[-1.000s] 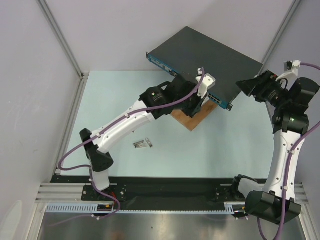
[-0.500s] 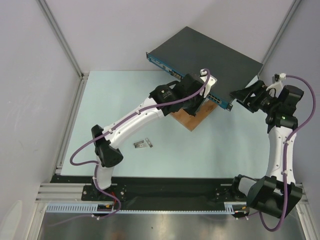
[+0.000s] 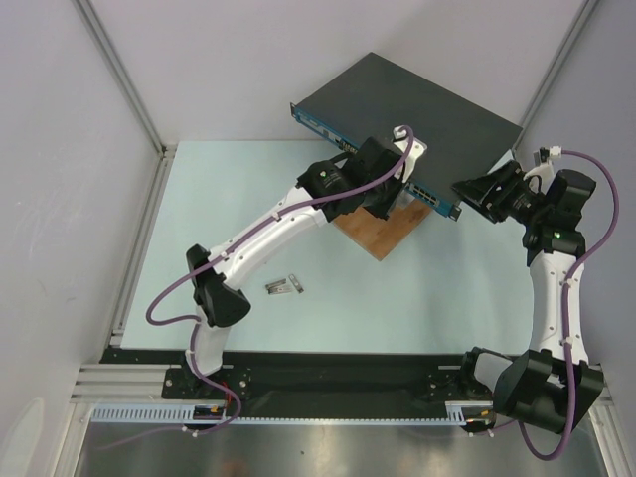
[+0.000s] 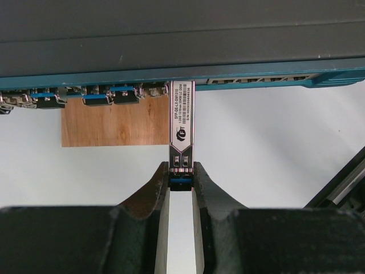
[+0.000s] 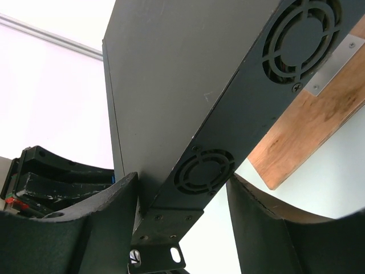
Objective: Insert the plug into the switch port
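Ahead of left gripper (image 4: 181,177), pinched plug (image 4: 182,123) meets switch (image 4: 182,34).

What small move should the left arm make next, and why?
Probably push the plug forward into the switch: the left gripper is shut on its rear end, its tip sits at the blue port row, and the right gripper straddles the switch's corner.

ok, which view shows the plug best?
Left wrist. The plug sits centre frame, label visible, its tail pinched by the left fingers, its tip at the switch's blue strip. Top external hides it under the left wrist; right wrist shows only the switch's vented side.
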You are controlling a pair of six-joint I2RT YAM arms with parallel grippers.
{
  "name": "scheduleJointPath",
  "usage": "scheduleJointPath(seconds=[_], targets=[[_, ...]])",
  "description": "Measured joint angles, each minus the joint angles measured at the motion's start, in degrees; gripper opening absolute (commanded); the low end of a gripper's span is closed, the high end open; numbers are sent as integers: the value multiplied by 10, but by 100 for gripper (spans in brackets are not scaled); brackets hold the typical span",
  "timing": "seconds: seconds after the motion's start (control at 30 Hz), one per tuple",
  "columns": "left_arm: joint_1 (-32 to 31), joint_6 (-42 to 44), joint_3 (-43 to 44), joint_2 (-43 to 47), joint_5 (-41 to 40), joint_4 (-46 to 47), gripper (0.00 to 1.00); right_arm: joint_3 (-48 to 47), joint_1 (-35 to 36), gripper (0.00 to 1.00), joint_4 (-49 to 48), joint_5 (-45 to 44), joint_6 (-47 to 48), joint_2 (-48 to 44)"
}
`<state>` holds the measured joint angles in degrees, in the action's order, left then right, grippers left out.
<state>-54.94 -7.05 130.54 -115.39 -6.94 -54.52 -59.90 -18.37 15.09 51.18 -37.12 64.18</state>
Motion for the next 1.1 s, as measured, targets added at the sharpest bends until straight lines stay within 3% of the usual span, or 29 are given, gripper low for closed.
scheduleJointPath(seconds=[0.2, 0.63, 1.1], targets=[[1, 0, 5, -9, 0, 0, 0, 0, 2, 31, 0, -2, -4, 0], [11, -23, 19, -12, 25, -9, 0, 0, 6, 1, 0, -8, -4, -2], [22, -52, 34, -12, 57, -13, 0, 0, 10, 0, 0, -14, -4, -4]])
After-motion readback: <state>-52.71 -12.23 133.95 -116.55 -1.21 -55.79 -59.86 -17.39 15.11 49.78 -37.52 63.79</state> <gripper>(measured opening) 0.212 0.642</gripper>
